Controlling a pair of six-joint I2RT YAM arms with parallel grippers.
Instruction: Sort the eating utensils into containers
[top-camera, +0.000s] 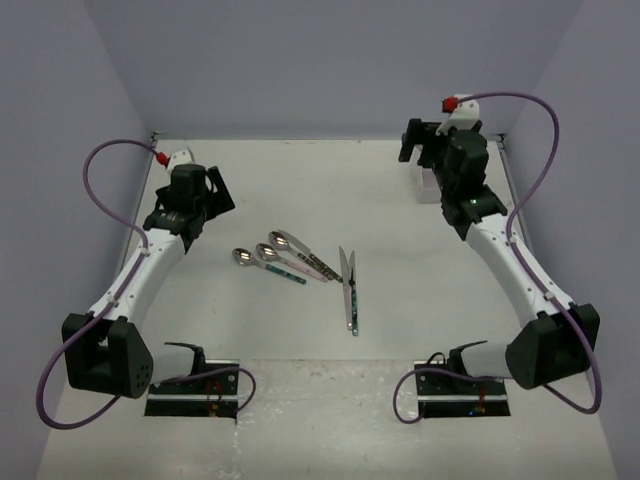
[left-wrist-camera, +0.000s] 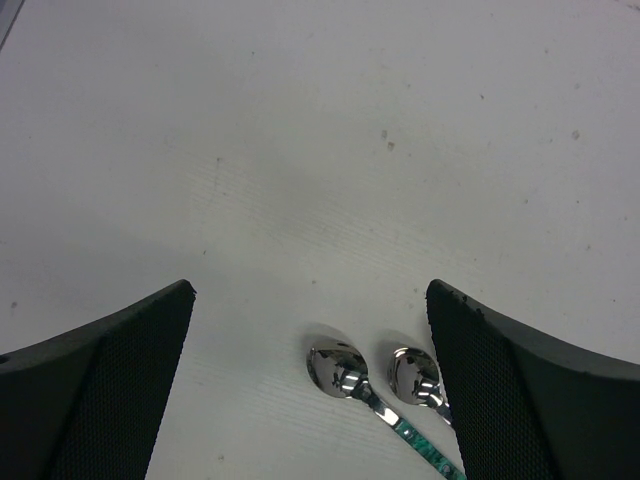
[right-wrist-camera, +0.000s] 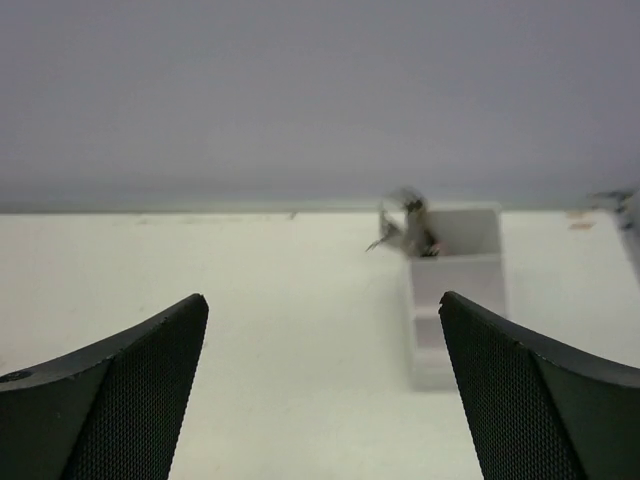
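Observation:
Three spoons lie side by side mid-table: a teal-handled one (top-camera: 243, 257), a pink-handled one (top-camera: 266, 251) and a dark patterned one (top-camera: 286, 240). Two longer utensils (top-camera: 350, 290) lie in a narrow V to their right. My left gripper (top-camera: 214, 190) hovers open up-left of the spoons; its wrist view shows two spoon bowls (left-wrist-camera: 338, 367) (left-wrist-camera: 415, 375) below the open left gripper (left-wrist-camera: 310, 290), untouched. My right gripper (top-camera: 412, 142) stands open at the far right, holding nothing. In front of the open right gripper (right-wrist-camera: 322, 298) stands the white container (right-wrist-camera: 455, 290) with utensils (right-wrist-camera: 405, 230) sticking out of it.
In the top view the container (top-camera: 428, 188) shows only as a white sliver behind the right arm, near the back wall. Purple cables loop beside both arms. Grey walls close in the table at the back and sides.

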